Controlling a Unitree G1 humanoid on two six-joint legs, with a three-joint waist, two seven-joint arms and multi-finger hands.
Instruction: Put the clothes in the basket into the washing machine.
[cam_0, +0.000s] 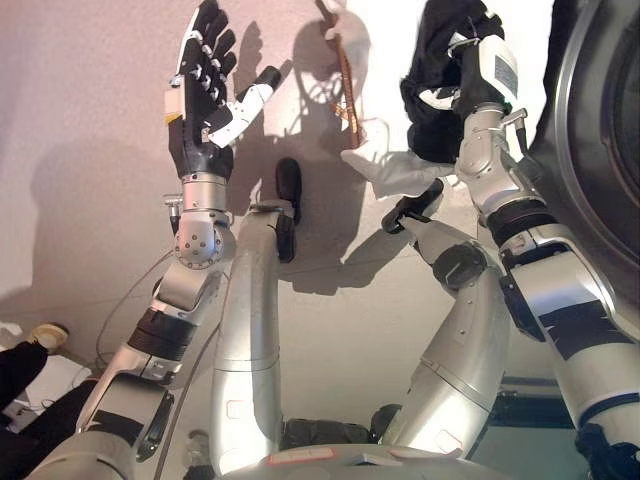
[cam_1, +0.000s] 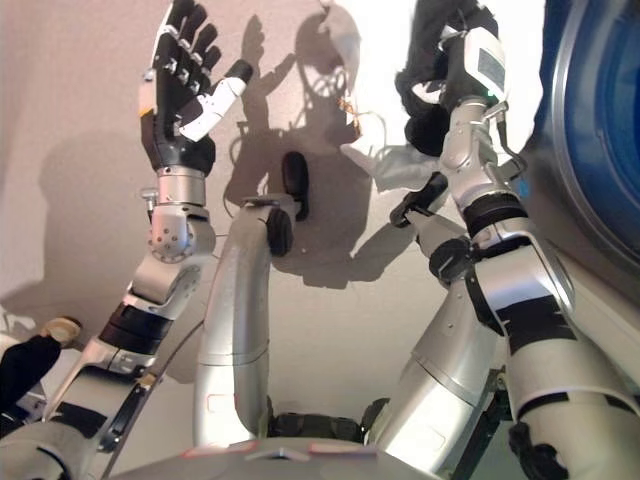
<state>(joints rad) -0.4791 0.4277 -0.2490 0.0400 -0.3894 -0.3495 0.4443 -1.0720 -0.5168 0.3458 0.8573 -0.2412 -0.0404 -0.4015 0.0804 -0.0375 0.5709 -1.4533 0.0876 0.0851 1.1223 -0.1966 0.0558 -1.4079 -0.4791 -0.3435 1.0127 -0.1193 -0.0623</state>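
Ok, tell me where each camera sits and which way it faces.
Left eye view: on the head, looking down at the floor; left hand open at upper left, right hand curled in a dark garment, washing machine at the right edge.
Right eye view: beside it, facing the same way; the same two arms show.
Shared: both hands, the garment, the white cloth and the washing machine.
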